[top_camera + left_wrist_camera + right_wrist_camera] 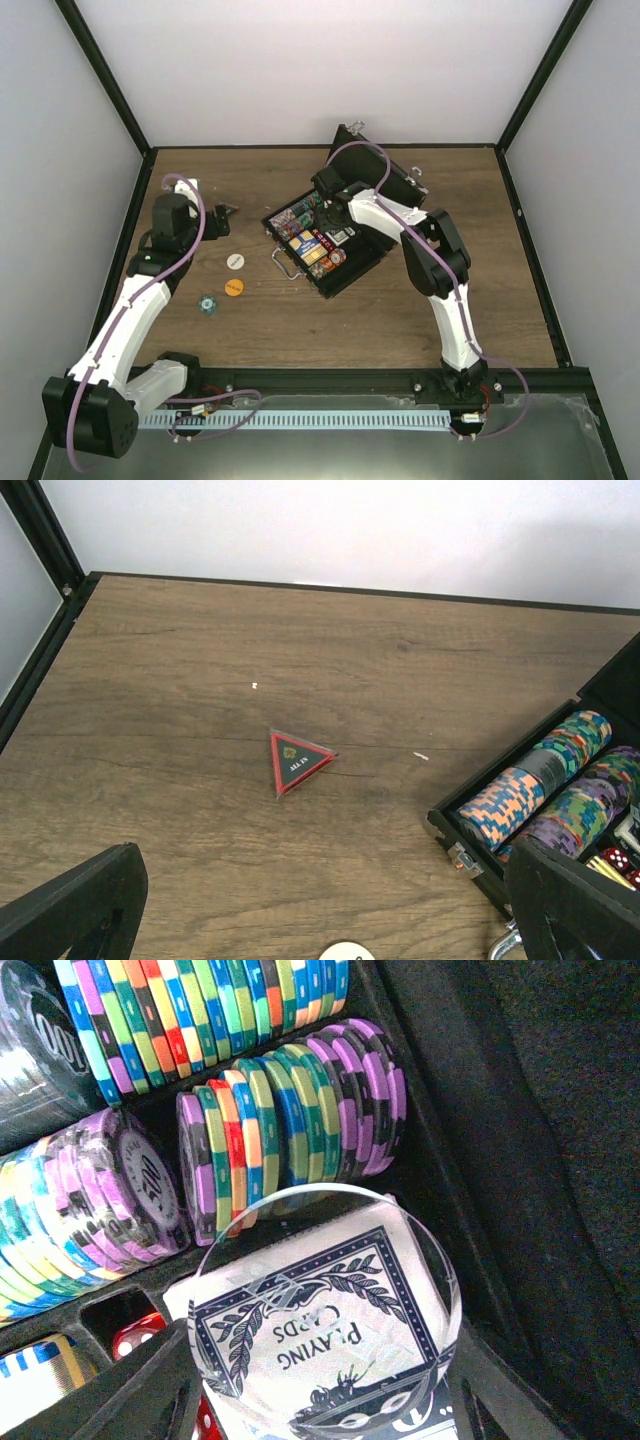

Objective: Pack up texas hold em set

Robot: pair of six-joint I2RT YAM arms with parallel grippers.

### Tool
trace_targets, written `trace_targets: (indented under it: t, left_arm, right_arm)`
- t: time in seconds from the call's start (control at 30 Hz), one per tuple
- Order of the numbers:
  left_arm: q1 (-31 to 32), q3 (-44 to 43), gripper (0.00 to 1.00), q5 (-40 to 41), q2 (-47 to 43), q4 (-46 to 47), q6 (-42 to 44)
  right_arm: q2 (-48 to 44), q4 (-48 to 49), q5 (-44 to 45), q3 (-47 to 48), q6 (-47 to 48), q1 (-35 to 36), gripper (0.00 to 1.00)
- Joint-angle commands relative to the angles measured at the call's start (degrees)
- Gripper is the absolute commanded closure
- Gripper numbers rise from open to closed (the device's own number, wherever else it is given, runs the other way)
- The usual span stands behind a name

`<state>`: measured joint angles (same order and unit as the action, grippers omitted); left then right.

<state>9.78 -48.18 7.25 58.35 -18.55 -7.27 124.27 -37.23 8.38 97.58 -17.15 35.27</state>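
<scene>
Here the texas hold em set is split between case and desk. The black case point(340, 285) lies open near the middle of the desk point(450, 300), lid raised toward the back wall and silver handle point(285, 262) facing the left arm. Inside, rows of multicoloured poker chips point(290, 1130) stand on edge in their slots, with a blue-backed card deck point(180, 1300) just below them and a red die point(140, 1338) in the compartment beside the deck.

The right claw point(320, 1390) reaches down into the case and grips a clear round disc point(330, 1260) between its two fingers, right above the card deck, so the printed card back shows through it. Whether the disc touches the deck I cannot tell.

The left claw point(325, 880) hovers over the left back part of the desk with its fingers spread wide and nothing between them. Ahead of it on the wood lies a red-edged triangular "ALL IN" marker point(295, 762), apart from the case. Three pieces sit loose on the desk left of the case: a white button point(234, 261), an orange button point(234, 288) just nearer the arms, and a blue-green chip point(207, 303) beside that
</scene>
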Motion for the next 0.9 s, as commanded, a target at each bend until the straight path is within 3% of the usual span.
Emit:
trace_targets:
  t: [0.0, 0.2, 0.37, 0.53, 0.87]
  left_arm:
    - [0.15, 0.29, 0.0, -0.3, 0.37, 0.38, -0.36]
    - [0.15, 0.44, 0.0, 0.51, 0.63, 0.32, -0.3]
    - [0.15, 0.13, 0.0, 0.85, 1.96, 0.44, -0.6]
    - [0.15, -4.17, 0.0, -5.04, 6.51, -1.12, -5.41]
    - [-1.31, -23.95, 0.0, -1.97, 31.75, -8.92, -9.34]
  right_arm:
    - [0.15, -1.61, -0.48, 1.21, 0.63, -0.33, 0.33]
    - [-1.64, -1.61, -0.26, 1.94, 1.77, -0.37, 0.2]
    - [-4.92, -1.32, -0.95, 1.79, 3.17, -0.37, 0.15]
    - [-12.94, 2.4, -4.02, -2.89, 6.49, -0.36, 0.06]
    - [-33.8, 13.46, -12.15, -21.96, 8.97, -0.32, 0.0]
